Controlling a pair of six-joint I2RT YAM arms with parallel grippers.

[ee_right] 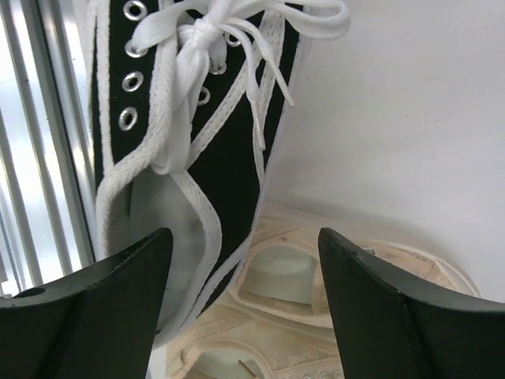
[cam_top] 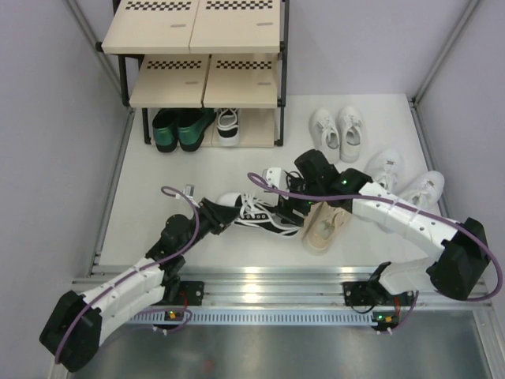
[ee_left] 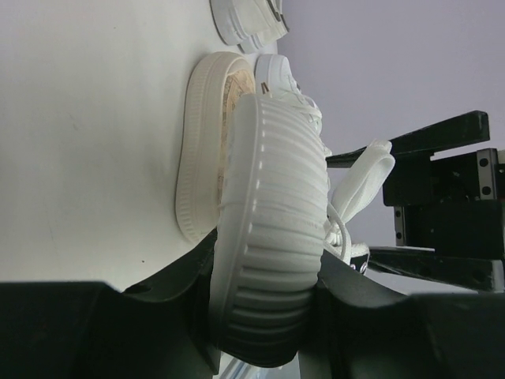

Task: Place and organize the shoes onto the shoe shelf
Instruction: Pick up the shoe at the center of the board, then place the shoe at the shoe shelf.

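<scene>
Clamping 1 black-and-white sneaker [ee_left: 276,229] by its sole, left jaws likely present it for handover; right jaws, apart, hang over its collar.

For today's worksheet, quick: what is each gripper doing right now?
Left gripper: closed on the sole of a black-and-white sneaker.
Right gripper: open, holding nothing.

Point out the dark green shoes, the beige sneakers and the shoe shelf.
dark green shoes [cam_top: 188,130]: top external view, on the upper of one shoe of the pair.
beige sneakers [cam_top: 319,229]: top external view, on the body of the nearer shoe.
shoe shelf [cam_top: 158,31]: top external view, on the bare top board, left half.
</scene>
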